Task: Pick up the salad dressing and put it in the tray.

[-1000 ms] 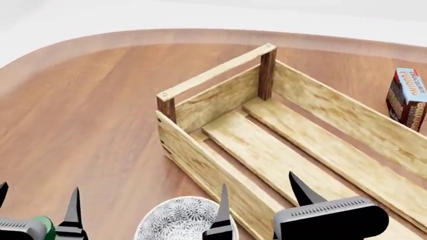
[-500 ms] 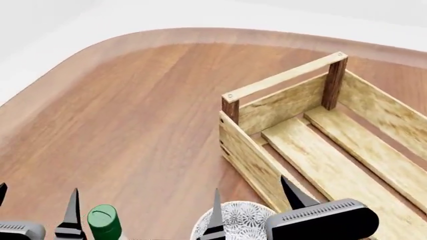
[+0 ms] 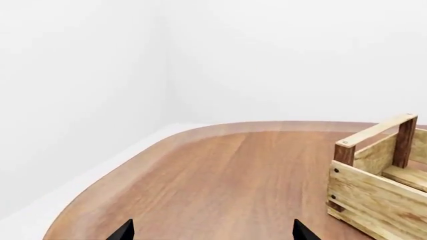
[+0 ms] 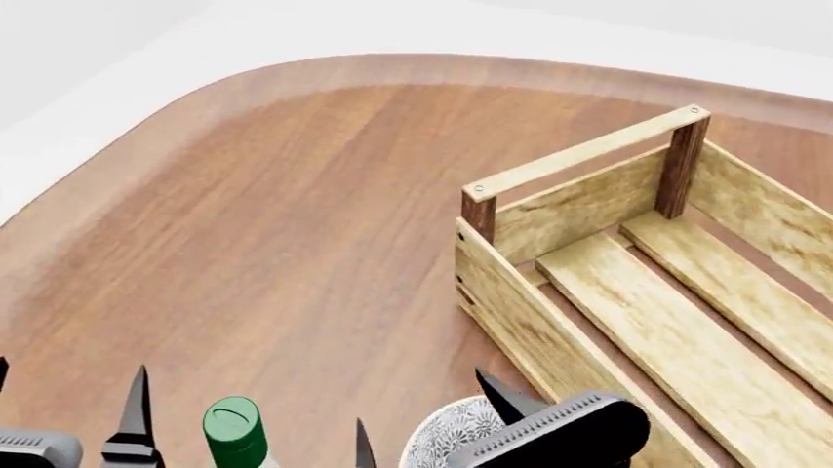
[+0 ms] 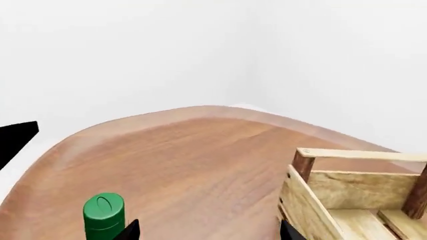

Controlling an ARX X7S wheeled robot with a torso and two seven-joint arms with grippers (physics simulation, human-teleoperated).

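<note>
The salad dressing (image 4: 236, 432) shows only its green ribbed cap at the head view's bottom edge, between my two grippers. It also shows in the right wrist view (image 5: 104, 214), beside one fingertip. The tray (image 4: 612, 283), a light-wood slatted crate with dark corner posts, stands at the right and holds nothing that I can see. It also shows in the left wrist view (image 3: 373, 185) and the right wrist view (image 5: 347, 195). My left gripper (image 4: 65, 409) is open at the bottom left. My right gripper (image 4: 423, 414) is open, just right of the bottle.
A white-grey floral bowl (image 4: 450, 439) sits at the bottom edge, partly under my right gripper and close to the tray's near wall. The wooden table (image 4: 287, 214) has a rounded edge at the far left, with white floor beyond.
The head view has swung left, so the tray slid right and the bottle's cap came into view. The carton has left the view. My right gripper moved left toward the bottle.
</note>
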